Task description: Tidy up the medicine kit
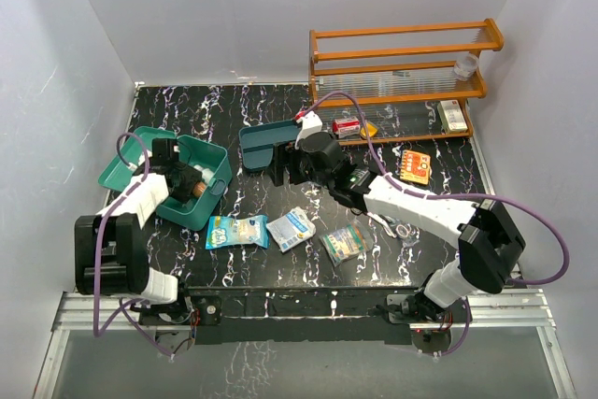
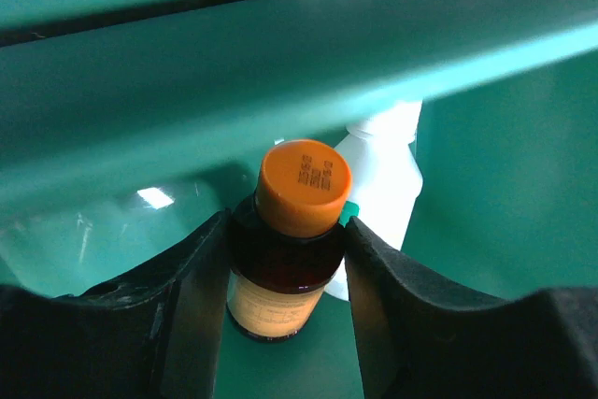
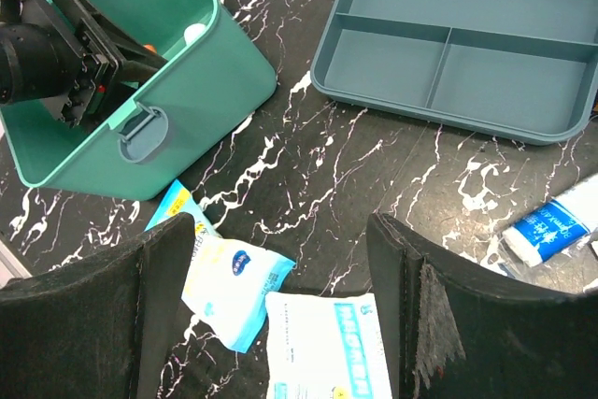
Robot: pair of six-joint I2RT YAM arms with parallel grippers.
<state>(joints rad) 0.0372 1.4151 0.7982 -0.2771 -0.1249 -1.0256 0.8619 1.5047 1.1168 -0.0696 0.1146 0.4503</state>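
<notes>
**Left arm.** My left jaws [image 2: 290,226] are partly closed, one finger on each side of the brown bottle [image 2: 280,292]. Both touch it just below the orange cap [image 2: 304,186], so I judge it gripped.

**Location.** The bottle is inside the medicine kit [image 2: 486,184], which sits mid-left in the top view on the surface [image 1: 187,105].

**Axis.** The bottle's long axis is roughly upright, cap toward my wrist cam, base down toward the kit floor. Can't tell if the base touches the floor. A white bottle [image 2: 383,184] stands just behind it, to the upper right, v. close or touching.

**Judgement.** Release goes straight down. Withdrawal must run back up along the bottle axis, clear of the green kit edge crossing the upper frame.

**Right arm.** My right jaws [image 3: 280,231] are wide open and empty, above the bare table behind the sachets [image 3: 229,277] at bottom centre. The kit is upper left in that view and the divided tray [image 3: 505,81] upper right. The left arm is nearer the kit, the right nearer the sachets.
</notes>
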